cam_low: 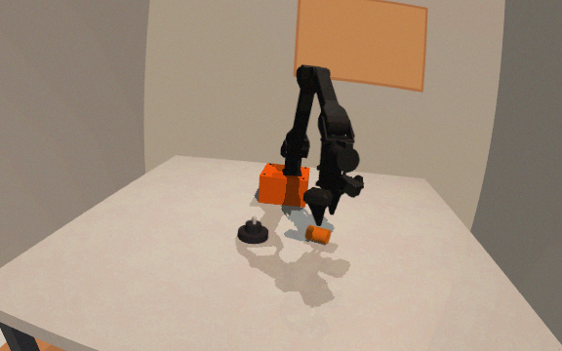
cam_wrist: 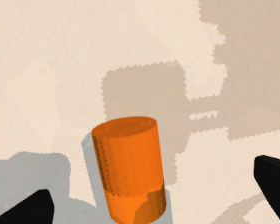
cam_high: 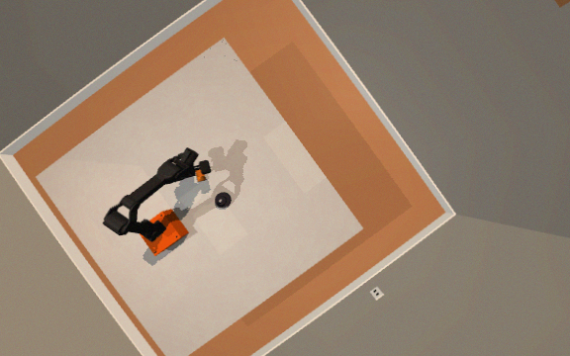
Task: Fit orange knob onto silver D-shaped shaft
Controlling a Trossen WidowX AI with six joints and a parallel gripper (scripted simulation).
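Note:
The orange knob point(cam_high: 200, 176) point(cam_low: 318, 235) point(cam_wrist: 128, 160) lies on its side on the table. The end face seen in the wrist view shows no hole; its other end is out of sight. My gripper point(cam_low: 325, 218) point(cam_wrist: 155, 184) is open and empty, pointing down just above the knob. In the wrist view the knob lies between the two wide-apart fingers, nearer the left one. The black round pedestal point(cam_high: 226, 205) point(cam_low: 253, 236) stands upright to the left of the knob in the exterior view, with the silver shaft point(cam_low: 255, 220) bare on top. The shaft's flat side cannot be made out.
The orange base block point(cam_high: 170, 237) point(cam_low: 273, 187) of the arm stands behind the knob and pedestal in the exterior view. The pale table top point(cam_high: 275, 247) point(cam_low: 164, 292) carries the arm's shadows around the knob and pedestal.

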